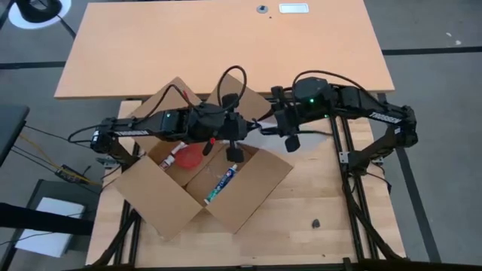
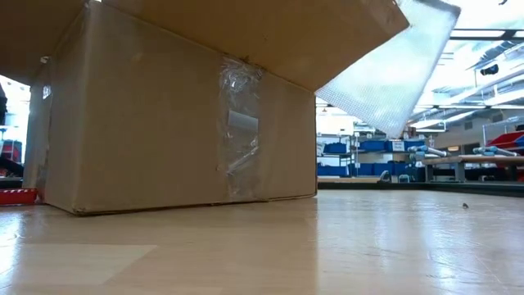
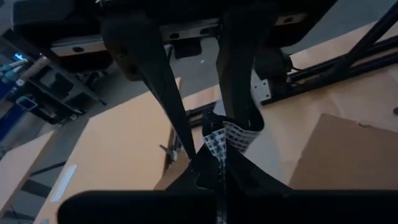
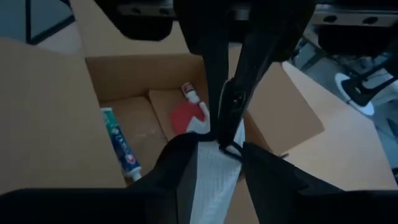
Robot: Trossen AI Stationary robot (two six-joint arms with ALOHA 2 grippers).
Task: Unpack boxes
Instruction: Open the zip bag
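Carton [image 1: 197, 181] sits open on the wood table [image 1: 331, 203] under both grippers, holding a toothpaste tube [image 1: 221, 186], wording unreadable. Left gripper [image 3: 214, 140] clamps one clear bag [image 2: 385, 70] above it, and right gripper is part open around it. Shelving with blue bins [image 2: 372, 147] stands beyond.

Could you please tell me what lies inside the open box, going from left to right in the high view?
Inside the box: a small white tube with a red cap → a red round thing → a toothpaste tube.
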